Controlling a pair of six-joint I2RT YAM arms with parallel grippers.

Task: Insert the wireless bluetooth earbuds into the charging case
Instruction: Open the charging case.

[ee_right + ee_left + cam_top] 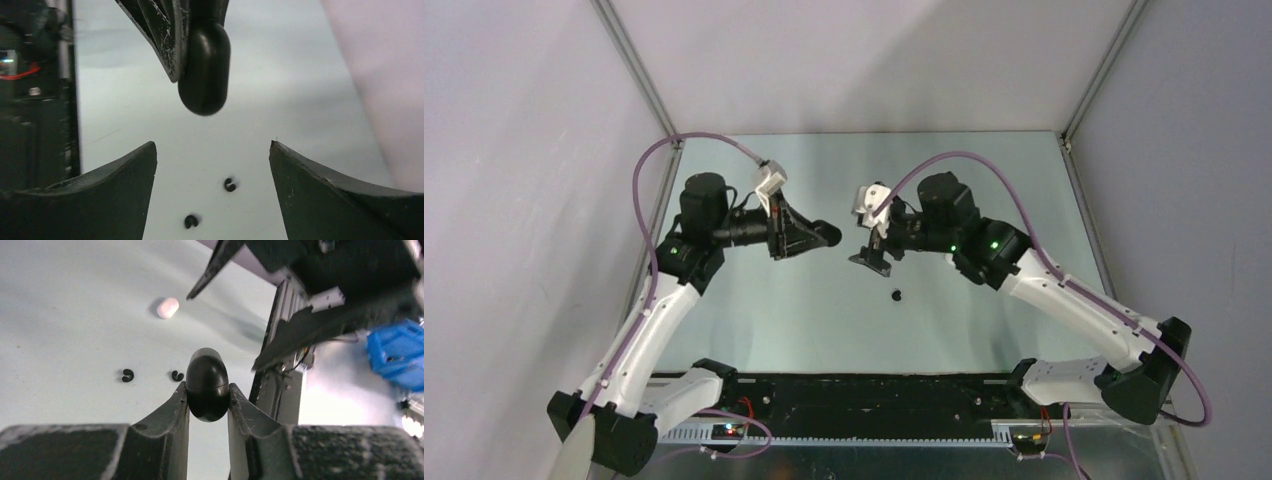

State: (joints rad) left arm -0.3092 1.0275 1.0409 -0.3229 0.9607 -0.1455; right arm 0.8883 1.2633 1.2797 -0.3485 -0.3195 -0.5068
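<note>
Left tool [207, 390]: closest in, jaws narrow and pinched on the charging case [207, 372] at its middle, held up off the bench [75, 300].
Charging case: glossy black pebble, and the seam suggests the lid is closed. I'd judge it light, hard and slippery. It's best held mid-body on opposite sides, not on the rounded ends, where it could squirt out.
Right tool [212, 145]: jaws wide, nothing between them. The case hangs just ahead of its tips, touching neither, roughly in line with the gap.
Black earbuds [230, 184]: two tiny curled pieces on the bench below both tools, near each other and untouched. They look apt to skitter, so they need a fine fingertip pinch.
Progress: no bud in the case yet.
</note>
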